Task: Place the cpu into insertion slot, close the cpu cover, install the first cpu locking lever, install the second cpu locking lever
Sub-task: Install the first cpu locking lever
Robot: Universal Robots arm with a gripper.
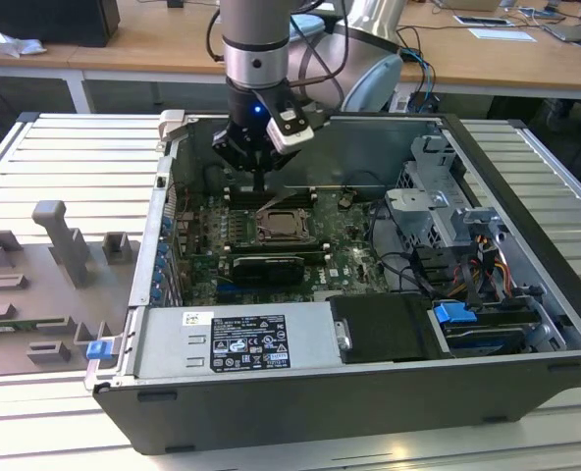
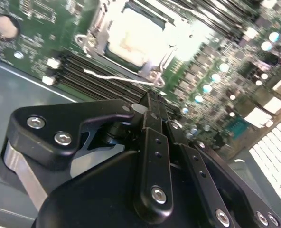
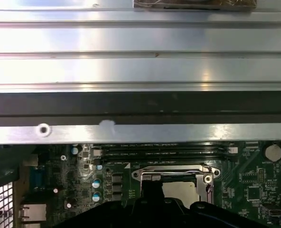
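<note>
Inside the open computer case, the insertion slot (image 1: 268, 236) sits on the green board. The cpu (image 2: 131, 40) lies in it, pale top up, also seen in the first wrist view (image 3: 181, 190). The silvery cpu cover (image 2: 91, 42) lies flat as a frame around the chip. A thin wire locking lever (image 2: 112, 76) runs along the socket's edge beside the memory slots. My gripper (image 2: 150, 99) is shut, its fingertips pressed together above the far memory slots. In the exterior view the gripper (image 1: 261, 186) points down at the socket's far edge.
A black graphics card (image 1: 266, 267) lies just in front of the socket. Memory slots (image 3: 164, 152) run between the socket and the case wall (image 3: 140, 109). A power supply (image 1: 237, 339), drive cage (image 1: 438, 211) and cables fill the case. Grey fixtures (image 1: 60, 245) stand on the table at the exterior view's left.
</note>
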